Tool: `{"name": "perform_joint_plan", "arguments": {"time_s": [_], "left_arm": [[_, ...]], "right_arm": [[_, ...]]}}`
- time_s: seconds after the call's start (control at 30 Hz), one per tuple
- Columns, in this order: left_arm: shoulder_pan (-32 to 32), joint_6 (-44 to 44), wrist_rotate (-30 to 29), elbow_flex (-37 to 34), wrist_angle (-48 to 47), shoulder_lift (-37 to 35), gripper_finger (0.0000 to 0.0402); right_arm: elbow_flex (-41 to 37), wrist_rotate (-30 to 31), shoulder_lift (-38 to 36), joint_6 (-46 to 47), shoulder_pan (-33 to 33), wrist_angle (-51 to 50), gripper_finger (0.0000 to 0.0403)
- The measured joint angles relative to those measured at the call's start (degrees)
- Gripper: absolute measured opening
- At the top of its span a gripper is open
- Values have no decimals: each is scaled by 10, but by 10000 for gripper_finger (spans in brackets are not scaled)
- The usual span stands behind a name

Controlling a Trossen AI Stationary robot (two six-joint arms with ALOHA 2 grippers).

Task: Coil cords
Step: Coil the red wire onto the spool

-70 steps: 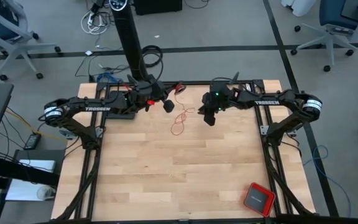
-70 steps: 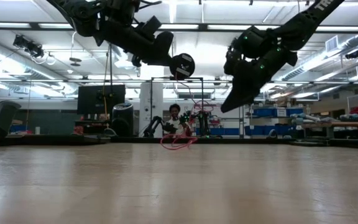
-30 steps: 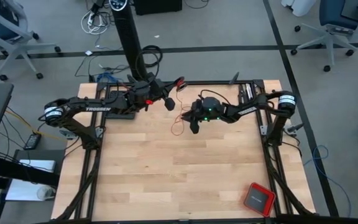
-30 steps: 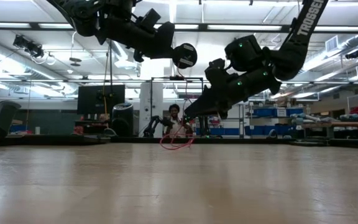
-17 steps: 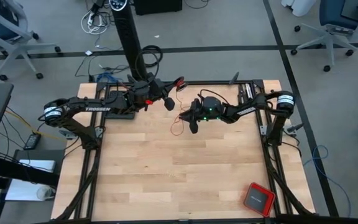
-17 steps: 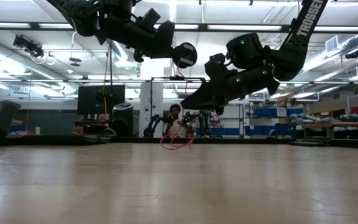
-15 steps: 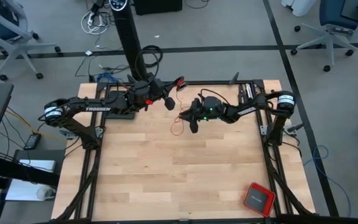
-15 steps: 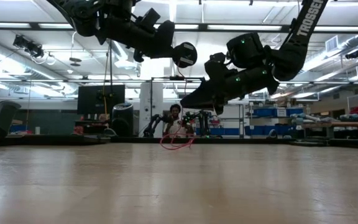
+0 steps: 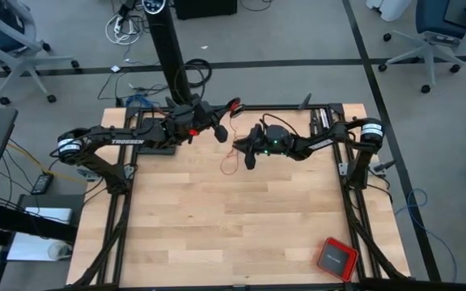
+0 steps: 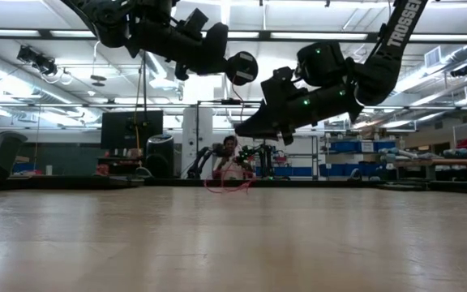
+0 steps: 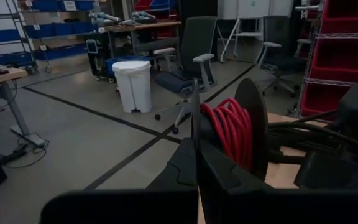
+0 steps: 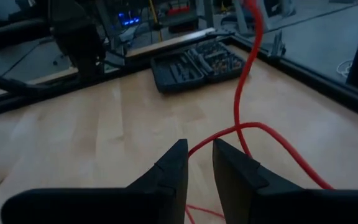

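Observation:
The cords are one thin red cord. Part of it is wound on a black spool (image 11: 229, 130), which is held high over the table's far middle (image 9: 219, 134) by my shut left gripper (image 11: 197, 171). From the spool the cord (image 12: 244, 74) drops to loose loops (image 9: 231, 166) lying on the wood. My right gripper (image 12: 197, 158) hovers just right of those loops (image 9: 247, 160), nearly level. Its fingers stand a narrow gap apart, and one cord strand (image 12: 219, 138) runs into that gap. My left gripper pinches the spool's near black flange (image 11: 195, 118), seen edge-on, between its two fingers. The fingers come at it level, and the spool is lifted clear of the table with the cord hanging below it. My right gripper has a cord strand entering the gap at its fingertips (image 12: 178, 155); I cannot tell whether they touch it.
A dark case of tool bits (image 12: 197, 65) lies on the wood near the far edge. A red square box (image 9: 336, 257) sits at the near right corner. A person (image 10: 229, 146) sits in the room beyond the table's far edge.
My right gripper has tipped up from pointing slantwise down to nearly level, so its fingertips have risen above the cord loops while the hand has moved left. The left gripper and its spool have risen a little.

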Motion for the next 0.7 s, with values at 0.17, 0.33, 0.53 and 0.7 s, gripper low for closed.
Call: {"name": "perform_joint_plan", "arguments": {"time_s": [0.17, 0.33, 0.53, 0.7], "left_arm": [[0, 0, 3, 0, 10, 0, 0], [0, 0, 3, 0, 9, 0, 0], [0, 1, 3, 0, 9, 0, 0], [0, 1, 3, 0, 6, 0, 0]], "right_arm": [[0, 4, 0, 11, 0, 20, 73], [13, 20, 0, 25, 5, 6, 73], [20, 64, 0, 25, 17, -41, 66], [19, 30, 0, 24, 23, -81, 61]]}}
